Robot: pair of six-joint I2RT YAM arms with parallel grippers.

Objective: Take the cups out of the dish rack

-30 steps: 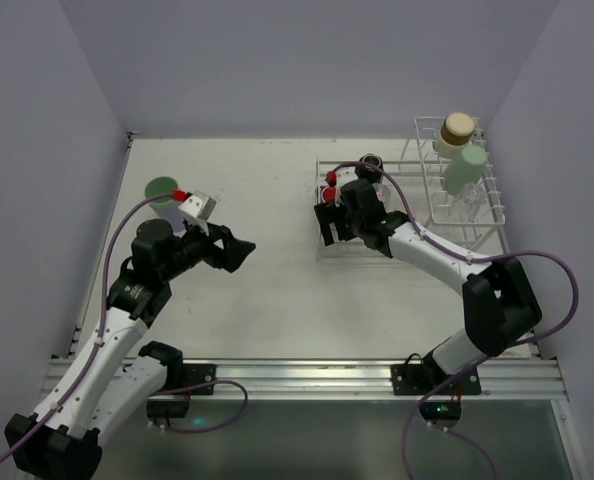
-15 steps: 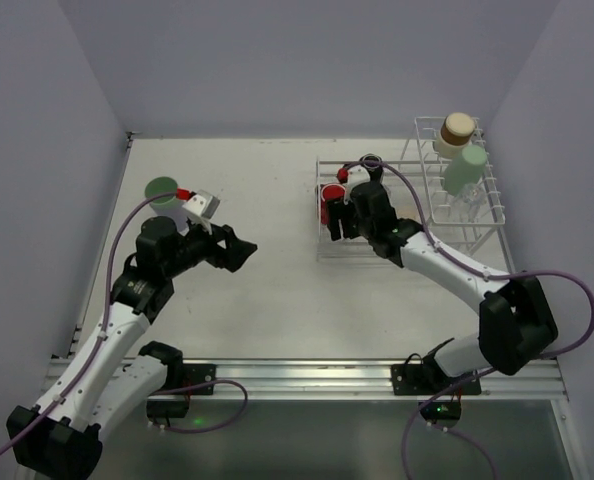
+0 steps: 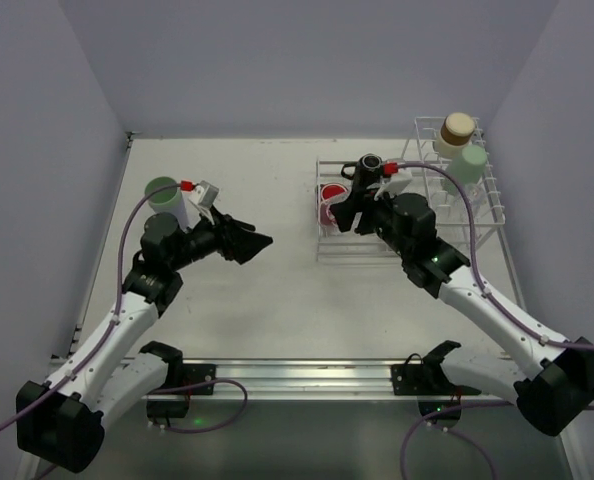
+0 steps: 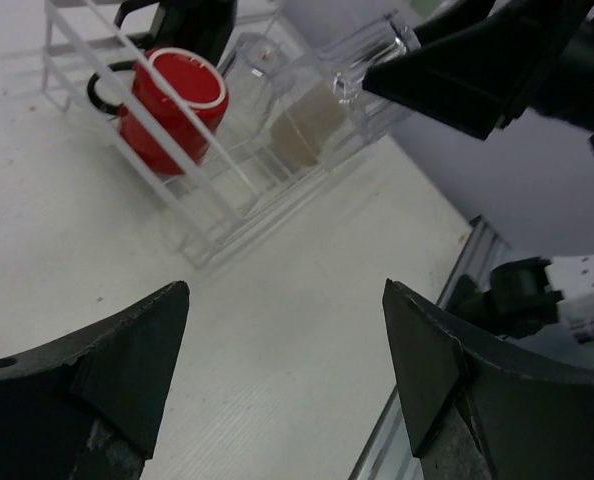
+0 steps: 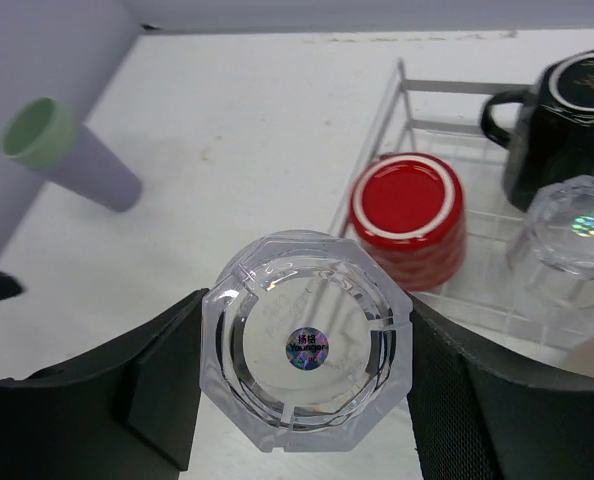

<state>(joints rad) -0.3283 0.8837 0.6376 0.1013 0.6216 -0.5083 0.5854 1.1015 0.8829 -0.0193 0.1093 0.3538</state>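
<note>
The clear glass (image 5: pixel 307 340) is the cup in work now. Your right pincer (image 5: pixel 305 390) is clenched on it from two sides, and its thick base, with a small sticker, is turned toward the wrist camera. It hangs in the air at the left border of the dish rack (image 3: pixel 322 250), over the edge of the low basket. As far as I can tell, it touches no wire.

I judge it light, stiff and very smooth. It can slip between the pads, and it may chip or crack if it knocks on a wire or comes down hard on the bench (image 3: pixel 267 300). The base has flat facets, and pressing on two opposite facets, as you seem to do, looks to me the safest hold. Squeeze no more than is needed and set it down gently.

Just beside it in the basket sits the red mug (image 5: pixel 407 215), and behind that are the black-handled mug (image 5: pixel 567 105) and a second clear glass (image 5: pixel 577 235). In the taller part of the rack you have a tan-brown cup (image 3: pixel 458 128) and a pale green cup (image 3: pixel 466 168).

Well apart, at the left of the bench, stands the lavender tumbler (image 3: pixel 167 200), outside the rack. Your left pincer (image 3: pixel 249 241) is released, with fingers wide apart and nothing between them. It hovers over the bench between the tumbler and the rack.
</note>
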